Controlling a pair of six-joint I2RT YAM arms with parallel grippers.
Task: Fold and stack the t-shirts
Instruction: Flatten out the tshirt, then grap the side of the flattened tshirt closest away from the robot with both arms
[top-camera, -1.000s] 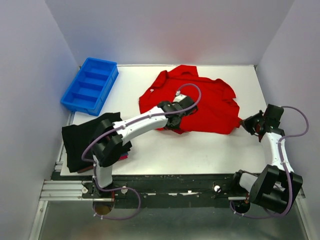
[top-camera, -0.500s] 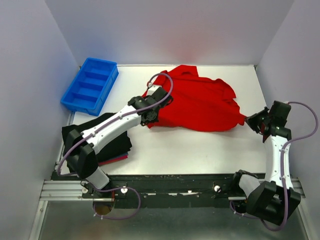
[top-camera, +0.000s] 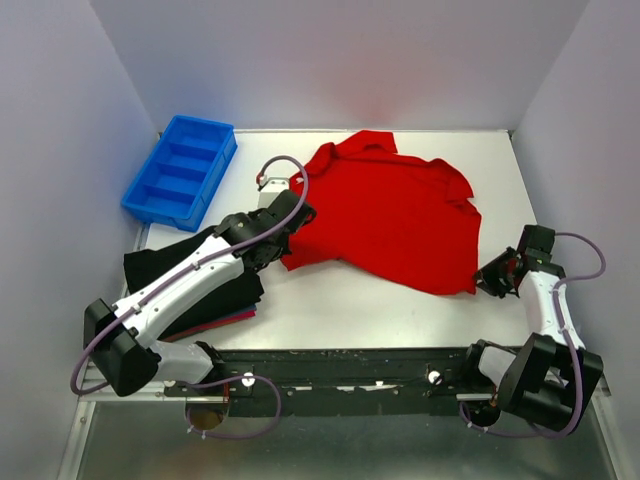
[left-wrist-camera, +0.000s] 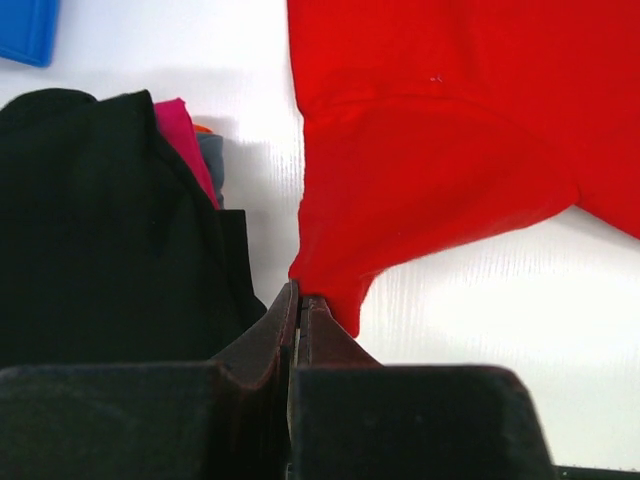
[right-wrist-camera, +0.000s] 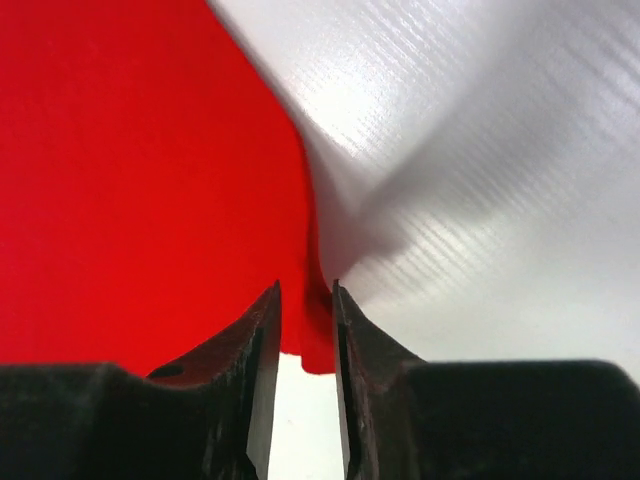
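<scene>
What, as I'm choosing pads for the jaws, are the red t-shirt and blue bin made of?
The red t-shirt looks like soft matte cloth, perhaps cotton: it drapes and creases. The blue bin looks like rigid moulded plastic, smooth, with crisp dividers.

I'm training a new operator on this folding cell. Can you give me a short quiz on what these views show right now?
1. True or false: the red t-shirt lies on the table, outside the blue bin.
2. Which gripper pinches the red t-shirt's corner beside the folded stack? A left, B right, C neither.
3. Fill in: the top shirt of the folded stack is ____ in colour.
Key: 1 true. 2 A: the left gripper is shut on that corner. 3 black.
</scene>
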